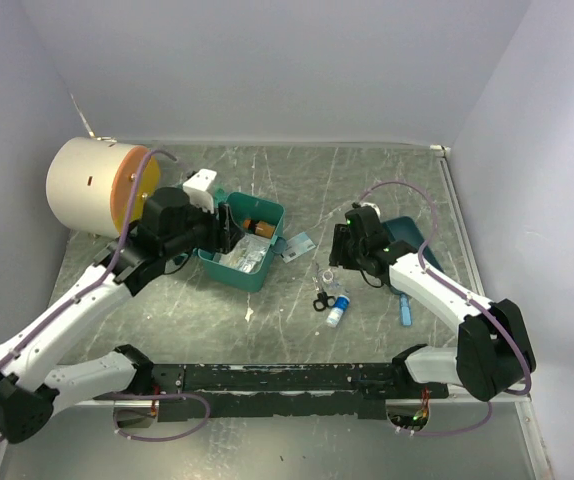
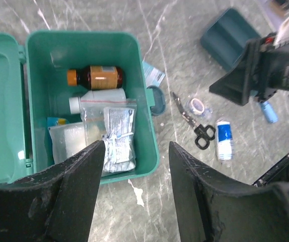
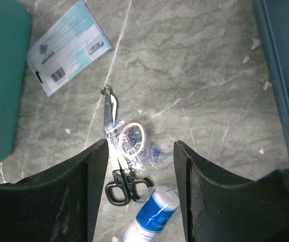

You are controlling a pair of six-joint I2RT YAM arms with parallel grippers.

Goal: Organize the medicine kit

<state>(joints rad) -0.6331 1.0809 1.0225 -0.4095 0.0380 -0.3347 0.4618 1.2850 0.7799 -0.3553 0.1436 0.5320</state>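
Note:
The medicine kit (image 1: 267,212), a teal box, lies open left of centre with its lid (image 2: 1,101) flung back. Inside it lie a brown bottle (image 2: 96,77), a white bottle (image 2: 99,96) and clear packets (image 2: 118,136). My left gripper (image 2: 136,145) hovers open and empty above the kit. My right gripper (image 3: 140,143) hangs open over a wrapped tape roll (image 3: 133,137), black-handled scissors (image 3: 118,171) and a blue-and-white bandage roll (image 3: 152,214), all lying on the table. Nothing is between its fingers. A blue-white packet (image 3: 66,48) lies beside the kit.
A big cream cylinder with an orange face (image 1: 97,187) stands at the back left, close to my left arm. A darker teal tray (image 1: 412,235) sits behind my right arm. A small blue item (image 1: 405,310) lies in front of it. Walls enclose the table.

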